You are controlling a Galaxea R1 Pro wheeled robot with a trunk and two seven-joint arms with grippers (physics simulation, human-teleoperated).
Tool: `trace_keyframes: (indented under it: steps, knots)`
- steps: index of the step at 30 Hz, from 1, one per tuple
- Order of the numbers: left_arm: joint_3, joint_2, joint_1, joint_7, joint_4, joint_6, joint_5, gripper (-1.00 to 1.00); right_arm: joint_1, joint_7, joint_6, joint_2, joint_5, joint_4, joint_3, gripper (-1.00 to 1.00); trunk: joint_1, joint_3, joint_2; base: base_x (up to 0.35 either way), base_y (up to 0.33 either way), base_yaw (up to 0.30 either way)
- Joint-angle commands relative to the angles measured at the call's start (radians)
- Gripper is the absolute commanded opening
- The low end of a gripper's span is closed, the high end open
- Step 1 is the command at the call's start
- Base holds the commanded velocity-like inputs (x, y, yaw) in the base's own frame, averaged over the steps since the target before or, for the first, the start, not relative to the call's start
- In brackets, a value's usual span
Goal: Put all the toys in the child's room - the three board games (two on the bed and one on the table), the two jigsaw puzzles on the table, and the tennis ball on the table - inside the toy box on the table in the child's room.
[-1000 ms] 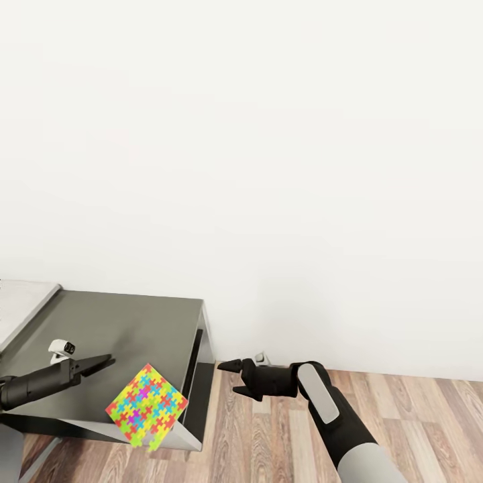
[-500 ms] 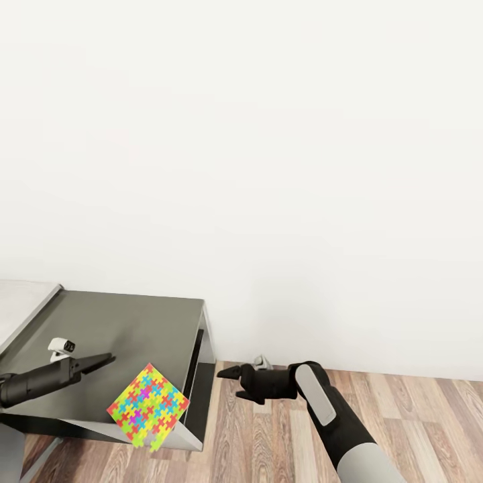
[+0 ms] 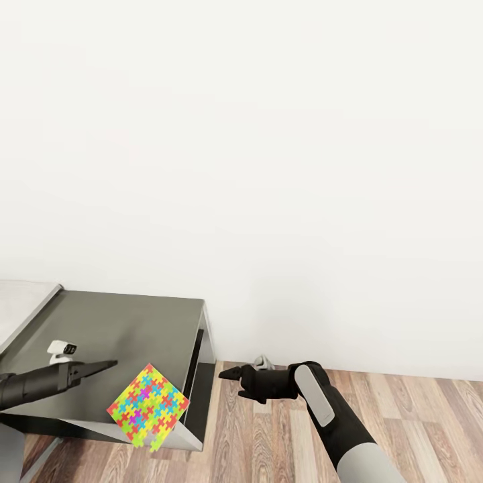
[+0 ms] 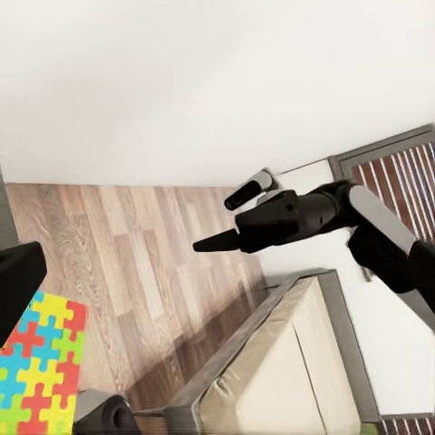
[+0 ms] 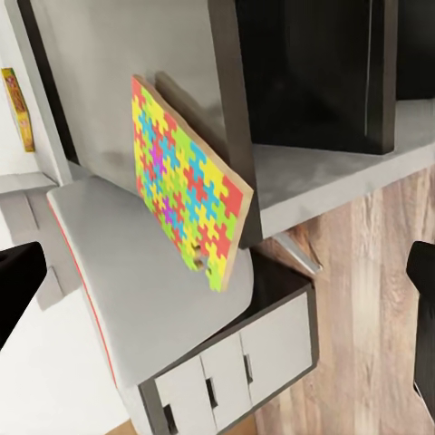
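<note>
Head view | jigsaw puzzle (image 3: 148, 406) overhanging table (image 3: 121, 325) corner

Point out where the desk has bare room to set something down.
The dark desk top is bare between the wall and the jigsaw puzzle. The front right corner is taken: the puzzle overhangs it. The left end effector hovers nearby.
</note>
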Motion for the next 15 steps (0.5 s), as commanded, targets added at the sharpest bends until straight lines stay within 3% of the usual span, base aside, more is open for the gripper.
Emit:
trace_keyframes:
  steps: [1,8,15]
  knots:
    - [0.000,0.000,0.006,-0.004,-0.016,0.015,0.000,1.00,-0.001,0.010,0.003,0.000,0.011,0.000,-0.001,1.00,0.001,-0.002,-0.002,0.000,0.000,0.000]
    - [0.000,-0.004,0.035,-0.004,-0.088,0.042,0.008,1.00,-0.001,0.010,0.002,0.002,0.012,0.001,0.002,1.00,0.001,-0.002,-0.002,0.000,0.000,0.000]
    - [0.000,-0.007,0.051,-0.004,-0.129,0.058,0.050,1.00,-0.001,0.011,0.001,0.002,0.012,0.004,0.004,1.00,0.001,-0.002,-0.002,0.000,0.000,0.000]
